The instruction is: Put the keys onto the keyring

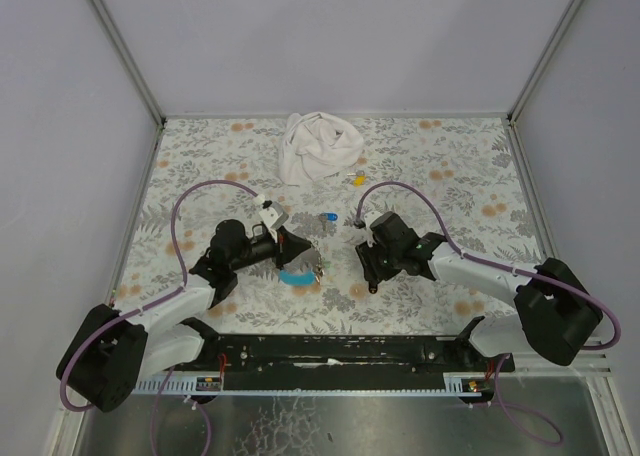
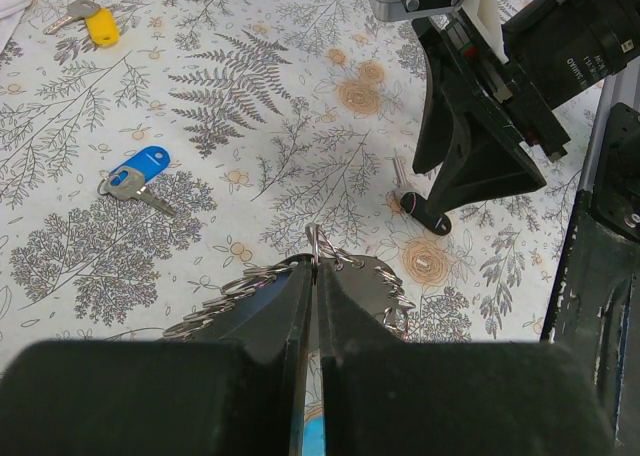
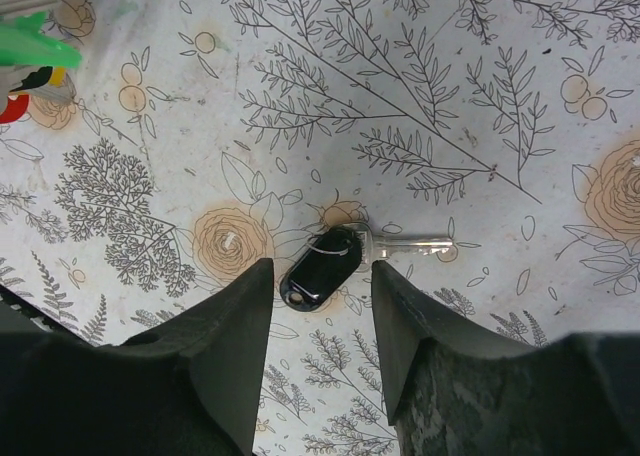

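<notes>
Left gripper [image 2: 313, 274]: fingers pressed together, pinching the thin metal ring of the keyring [image 2: 316, 238] well above the table [image 2: 300, 96], left of centre. Right gripper [image 3: 320, 271]: fingers spread, with 1 black-capped key [image 3: 318, 268] lying flat between them. 1 blue-capped key [image 2: 135, 171] lies between the 2 grippers, toward the far side. 1 yellow-capped key [image 2: 95, 24] lies farther off, near the white cloth [image 1: 318, 146].
</notes>
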`<state>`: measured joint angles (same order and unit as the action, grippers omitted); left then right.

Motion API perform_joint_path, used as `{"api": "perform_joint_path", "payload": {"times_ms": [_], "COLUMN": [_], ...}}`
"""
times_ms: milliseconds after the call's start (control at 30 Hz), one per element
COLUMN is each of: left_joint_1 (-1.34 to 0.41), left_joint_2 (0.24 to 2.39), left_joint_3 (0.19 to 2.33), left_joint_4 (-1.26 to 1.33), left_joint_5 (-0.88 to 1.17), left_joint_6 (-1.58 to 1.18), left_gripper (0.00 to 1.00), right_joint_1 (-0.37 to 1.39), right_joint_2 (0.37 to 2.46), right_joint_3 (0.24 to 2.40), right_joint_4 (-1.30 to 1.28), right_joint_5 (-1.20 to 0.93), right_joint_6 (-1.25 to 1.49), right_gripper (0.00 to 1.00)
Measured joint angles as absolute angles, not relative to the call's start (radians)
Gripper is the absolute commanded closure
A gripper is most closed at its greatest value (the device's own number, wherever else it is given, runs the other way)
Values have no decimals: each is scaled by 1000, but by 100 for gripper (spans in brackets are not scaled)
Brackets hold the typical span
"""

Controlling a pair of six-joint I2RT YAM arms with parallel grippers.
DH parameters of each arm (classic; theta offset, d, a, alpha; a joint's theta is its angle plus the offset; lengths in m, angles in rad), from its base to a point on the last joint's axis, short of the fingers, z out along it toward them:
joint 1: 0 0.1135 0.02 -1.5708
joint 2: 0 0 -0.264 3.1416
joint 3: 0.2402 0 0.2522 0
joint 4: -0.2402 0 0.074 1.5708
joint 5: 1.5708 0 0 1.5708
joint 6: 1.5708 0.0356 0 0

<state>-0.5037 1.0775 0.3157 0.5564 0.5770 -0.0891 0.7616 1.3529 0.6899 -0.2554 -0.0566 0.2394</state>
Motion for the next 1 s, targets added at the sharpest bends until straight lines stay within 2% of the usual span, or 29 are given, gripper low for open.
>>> {"api": "perform_joint_path", "payload": {"times_ms": [133,1000], "left_joint_1": [-504,-504], "left_joint_2": [1078,1095], "left_joint_3": [316,330], "left_joint_4": [556,550], "left_joint_5": [580,593], "left_joint_6": [-89,-89], "left_gripper": [100,100], "right_joint_1": [762,828], "right_joint_2": [1353,1460], "right_joint_3": [690,733], "right_joint_4": [-250,-241], "right_joint_5": [-72,4], "right_joint_6": [239,283], "right_gripper": [55,65]}}
